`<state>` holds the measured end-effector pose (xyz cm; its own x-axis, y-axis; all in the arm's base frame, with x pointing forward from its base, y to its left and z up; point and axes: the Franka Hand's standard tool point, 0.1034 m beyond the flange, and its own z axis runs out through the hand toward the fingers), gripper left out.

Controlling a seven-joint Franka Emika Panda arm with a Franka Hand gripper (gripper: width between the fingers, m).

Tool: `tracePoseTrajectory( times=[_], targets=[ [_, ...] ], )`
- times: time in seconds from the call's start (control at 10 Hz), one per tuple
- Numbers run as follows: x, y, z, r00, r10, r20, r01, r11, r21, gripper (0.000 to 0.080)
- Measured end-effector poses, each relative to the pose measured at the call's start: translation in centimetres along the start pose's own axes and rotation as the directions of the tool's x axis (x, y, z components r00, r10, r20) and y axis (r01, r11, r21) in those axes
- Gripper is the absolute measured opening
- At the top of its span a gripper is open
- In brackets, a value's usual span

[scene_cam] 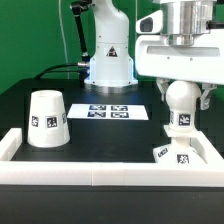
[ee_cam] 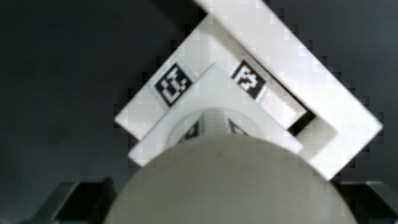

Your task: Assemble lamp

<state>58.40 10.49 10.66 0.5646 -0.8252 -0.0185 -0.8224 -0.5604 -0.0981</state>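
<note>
My gripper (scene_cam: 181, 92) is shut on the ball-topped bulb (scene_cam: 181, 103), holding its round top with the tagged stem pointing down. The bulb sits on the small blocky base (scene_cam: 172, 155), which sits in the near corner at the exterior view's right. In the wrist view the bulb's dome (ee_cam: 222, 185) fills the space between the dark fingers (ee_cam: 75, 200), with the base (ee_cam: 267, 95) below it. The large cone shade (scene_cam: 45, 120) stands at the exterior view's left, apart from the gripper.
The marker board (scene_cam: 110, 111) lies flat mid-table. A raised white frame (scene_cam: 100, 171) runs along the front and sides of the black table. The robot's white pedestal (scene_cam: 108, 62) stands at the back.
</note>
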Motion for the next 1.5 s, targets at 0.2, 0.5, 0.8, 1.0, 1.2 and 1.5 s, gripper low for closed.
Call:
tracePoseTrajectory(
  times=[0.2,0.5,0.8,1.0,1.2,1.5],
  targets=[
    [-0.4,-0.3,-0.1,0.993,0.117,0.004,-0.117,0.993,0.004,0.0579],
    [-0.4,-0.3,-0.2,0.965,0.263,0.008,-0.263,0.965,0.007,0.0579],
    [-0.5,-0.3,-0.1,0.963,0.268,0.009,-0.268,0.963,0.006,0.0641],
    [-0.6,-0.4,0.0,0.965,0.263,0.013,-0.263,0.965,0.007,0.0688],
    [-0.8,-0.4,0.0,0.970,0.244,0.014,-0.244,0.970,0.006,0.0697],
    [-3.9,0.7,-1.2,1.000,0.020,0.000,-0.020,1.000,-0.008,0.0699]
  ],
)
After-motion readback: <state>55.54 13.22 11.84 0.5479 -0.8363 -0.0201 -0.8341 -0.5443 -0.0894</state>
